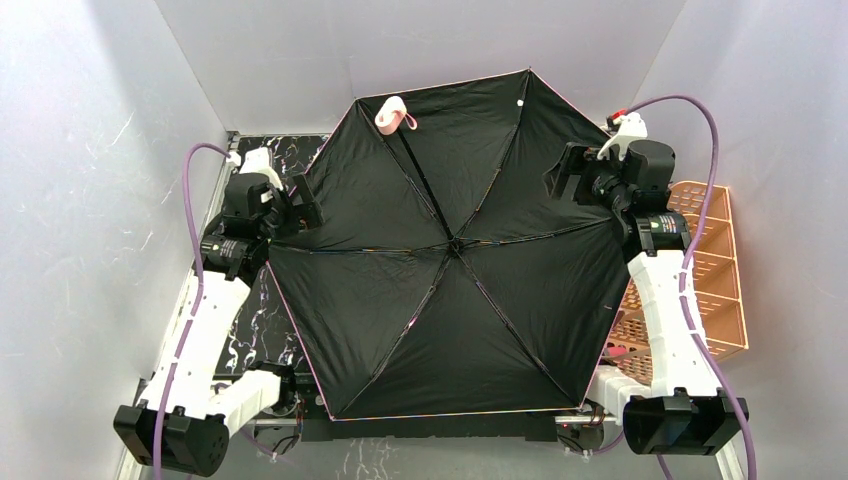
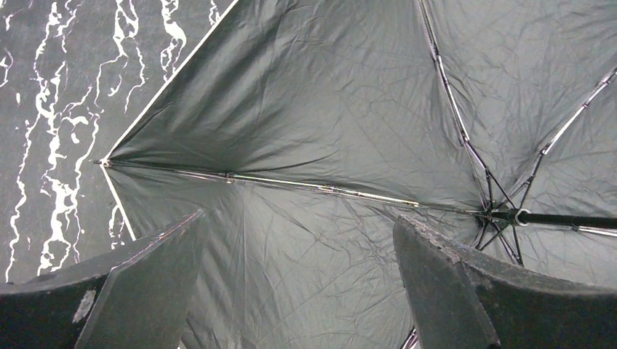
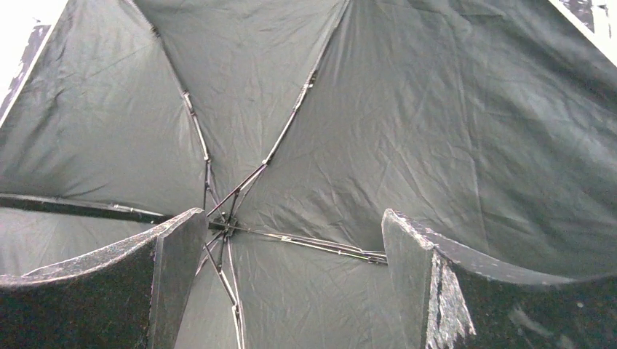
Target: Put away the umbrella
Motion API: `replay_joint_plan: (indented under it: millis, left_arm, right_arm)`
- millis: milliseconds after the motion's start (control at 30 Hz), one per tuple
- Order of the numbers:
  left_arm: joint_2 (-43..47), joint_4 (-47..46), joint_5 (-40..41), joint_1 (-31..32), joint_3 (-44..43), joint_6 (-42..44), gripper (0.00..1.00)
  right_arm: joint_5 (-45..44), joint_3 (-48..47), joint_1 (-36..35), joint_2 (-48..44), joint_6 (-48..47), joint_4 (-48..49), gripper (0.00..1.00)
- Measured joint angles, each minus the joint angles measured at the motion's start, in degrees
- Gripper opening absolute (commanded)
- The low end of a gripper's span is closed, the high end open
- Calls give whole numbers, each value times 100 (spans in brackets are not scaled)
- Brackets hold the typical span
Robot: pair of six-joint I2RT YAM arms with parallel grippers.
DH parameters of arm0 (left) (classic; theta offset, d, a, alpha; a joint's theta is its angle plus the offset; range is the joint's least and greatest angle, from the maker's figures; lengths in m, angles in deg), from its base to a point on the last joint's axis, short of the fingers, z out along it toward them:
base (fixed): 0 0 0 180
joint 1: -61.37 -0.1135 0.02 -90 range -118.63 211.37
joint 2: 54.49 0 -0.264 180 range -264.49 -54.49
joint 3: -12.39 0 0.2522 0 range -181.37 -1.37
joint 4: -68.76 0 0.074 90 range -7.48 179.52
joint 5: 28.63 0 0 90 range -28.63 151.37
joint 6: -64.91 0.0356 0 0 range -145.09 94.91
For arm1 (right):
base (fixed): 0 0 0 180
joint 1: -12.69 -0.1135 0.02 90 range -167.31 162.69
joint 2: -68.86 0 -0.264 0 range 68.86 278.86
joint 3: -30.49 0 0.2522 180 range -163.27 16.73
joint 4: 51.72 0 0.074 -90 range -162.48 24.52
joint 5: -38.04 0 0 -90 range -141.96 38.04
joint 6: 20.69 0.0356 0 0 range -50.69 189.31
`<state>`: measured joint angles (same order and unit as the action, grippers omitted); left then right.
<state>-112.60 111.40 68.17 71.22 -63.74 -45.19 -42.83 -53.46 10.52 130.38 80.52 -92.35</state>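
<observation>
**Opened umbrella is lying inside-up while both grippers are gaping above it**

Top view: the compact folding umbrella of black fabric with a pale pink edge (image 1: 450,300) is lying fully opened, ribs upward, covering most of the black marbled table (image 1: 275,150). Its stubby pink handle (image 1: 393,116) is pointing toward the far wall. The left gripper (image 1: 303,212) is hovering over the canopy's left rim and the right gripper (image 1: 560,178) over its far right rim. Both arms are reaching forward with wrists turned inward.

Left wrist view: the jaws are standing wide apart, grasping nothing, facing the metal hub (image 2: 509,216).

Right wrist view: the jaws are likewise spread and empty above the ribs.

The umbrella is probably handling light, with limp, slippery fabric and thin, bendable ribs. The shaft or handle is looking like the firmest hold.
</observation>
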Motion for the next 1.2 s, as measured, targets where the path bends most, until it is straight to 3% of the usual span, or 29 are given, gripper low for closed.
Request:
replay_joint_plan:
  millis: [200, 333, 467, 600, 767, 1033, 1200]
  left_arm:
    - [83, -195, -295, -4, 13, 107, 98]
    - [35, -490, -979, -28, 83, 149, 98]
    - [-144, -640, -1569, -28, 94, 181, 98]
    - [-90, -748, -1882, -31, 275, 162, 98]
    - [-122, -752, -2514, -31, 275, 186, 98]
    - [-140, -782, -2900, -31, 286, 177, 98]
    - [-133, -782, -3023, -31, 286, 175, 98]
  right_arm:
    - [1054, 2, 24, 103, -363, 186, 99]
    - [1722, 238, -208, 170, -472, 614, 99]
    - [1661, 409, -1110, 251, -758, 855, 98]
    - [1541, 1119, -2046, 179, -1123, 1720, 99]
    - [1646, 2393, -2240, 83, -1414, 2844, 99]
    - [1919, 2817, -2634, 369, -2109, 4212, 81]
    - [1991, 2887, -2715, 850, -2361, 4896, 77]
